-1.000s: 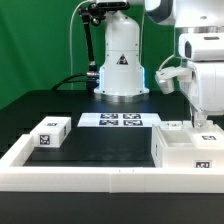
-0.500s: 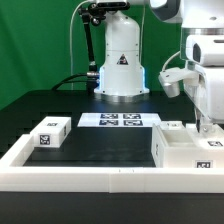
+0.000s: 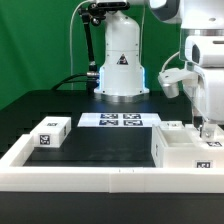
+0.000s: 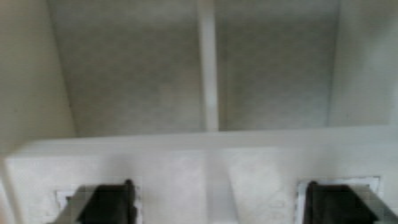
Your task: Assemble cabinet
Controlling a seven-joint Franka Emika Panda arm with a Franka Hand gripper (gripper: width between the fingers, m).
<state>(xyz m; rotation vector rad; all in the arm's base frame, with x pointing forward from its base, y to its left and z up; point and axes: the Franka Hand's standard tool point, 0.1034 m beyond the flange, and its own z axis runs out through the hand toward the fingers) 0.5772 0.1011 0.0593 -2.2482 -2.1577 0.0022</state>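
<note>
The cabinet (image 3: 186, 148) is a large white box with black-and-white tags, standing at the exterior view's right inside the rail. My gripper (image 3: 206, 129) hangs straight over its far right part, fingertips just at the top edge. In the wrist view the gripper (image 4: 226, 205) is open: the two dark fingers (image 4: 107, 203) stand wide apart over a white wall of the cabinet (image 4: 196, 160), with its hollow inside and a thin ridge beyond. Nothing sits between the jaws. A small white tagged block (image 3: 50, 132) lies at the exterior view's left.
The marker board (image 3: 120, 121) lies flat at the back middle. A long low white border rail (image 3: 100, 178) runs along the front and up both sides. The robot's white base (image 3: 121, 60) stands behind on the black table.
The arm has shifted a little toward the exterior view's right over the cabinet. The cabinet's tagged top panel has slid toward the front right; the small block has not moved.
</note>
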